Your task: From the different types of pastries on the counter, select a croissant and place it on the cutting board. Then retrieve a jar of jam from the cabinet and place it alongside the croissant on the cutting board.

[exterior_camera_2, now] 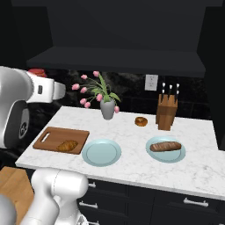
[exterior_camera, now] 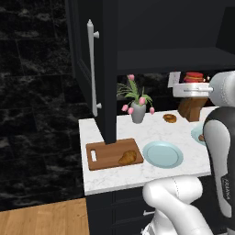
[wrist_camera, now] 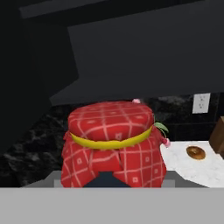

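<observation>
The jar of jam (wrist_camera: 111, 142), wrapped in red checked cloth with a yellow band, sits close in front of the hand camera. My gripper (exterior_camera: 187, 87) is shut on it, high above the counter (exterior_camera_2: 132, 134) near the dark cabinet shelf; the fingertips are hidden behind the jar. From the base views the jar of jam (exterior_camera: 194, 76) (exterior_camera_2: 37, 71) shows as a red lump at the white hand. The golden croissant (exterior_camera: 128, 157) (exterior_camera_2: 67, 145) lies on the cutting board (exterior_camera: 103, 153) (exterior_camera_2: 52, 137) at the counter's left end. The cabinet (exterior_camera: 110, 69) door stands open, its white bar handle (exterior_camera: 92, 69) facing out.
An empty teal plate (exterior_camera: 163, 154) (exterior_camera_2: 101, 152) lies beside the board. A ring pastry (exterior_camera_2: 140, 121) (wrist_camera: 195, 152) sits near the back. The long loaf (exterior_camera_2: 165, 146) rests on a second plate (exterior_camera_2: 151, 154). A tulip vase (exterior_camera_2: 107, 107) and a knife block (exterior_camera_2: 167, 112) stand at the wall.
</observation>
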Available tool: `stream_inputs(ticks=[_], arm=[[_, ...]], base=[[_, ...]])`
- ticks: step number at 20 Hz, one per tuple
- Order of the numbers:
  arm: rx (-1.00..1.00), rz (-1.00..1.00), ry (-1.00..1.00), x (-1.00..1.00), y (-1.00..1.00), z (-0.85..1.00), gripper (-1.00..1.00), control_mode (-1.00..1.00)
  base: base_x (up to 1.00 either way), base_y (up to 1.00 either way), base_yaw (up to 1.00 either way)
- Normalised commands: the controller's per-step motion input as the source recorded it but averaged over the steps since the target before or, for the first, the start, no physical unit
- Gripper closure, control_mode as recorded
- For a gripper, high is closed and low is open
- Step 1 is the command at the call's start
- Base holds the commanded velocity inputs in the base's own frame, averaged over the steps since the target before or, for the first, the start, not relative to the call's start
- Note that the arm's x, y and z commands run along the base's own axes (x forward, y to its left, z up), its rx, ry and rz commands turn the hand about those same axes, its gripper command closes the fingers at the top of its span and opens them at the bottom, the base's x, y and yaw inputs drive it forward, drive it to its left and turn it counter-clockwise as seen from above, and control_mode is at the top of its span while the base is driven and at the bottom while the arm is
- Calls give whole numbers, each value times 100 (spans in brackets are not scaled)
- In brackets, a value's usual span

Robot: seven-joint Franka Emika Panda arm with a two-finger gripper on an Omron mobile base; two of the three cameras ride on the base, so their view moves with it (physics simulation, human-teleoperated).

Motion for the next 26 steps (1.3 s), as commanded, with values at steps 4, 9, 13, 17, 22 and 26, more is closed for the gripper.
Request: stream_inputs(ticks=[4, 9, 13, 17, 22, 26], arm=[[0, 4, -10, -46, -9, -15, 100, -100], [0, 4, -9, -62, -12, -12, 100, -100], [1, 2, 0, -69, -18, -11, 100, -100], [1, 3, 0, -62, -16, -18, 100, -100], [0, 4, 0, -42, -10, -21, 100, -100], [0, 3, 10, 4, 1, -36, 100, -100]], base=[[0, 0, 0], [0, 0, 0], [0, 0, 0], [0, 0, 0], [0, 0, 0], [0, 0, 0]])
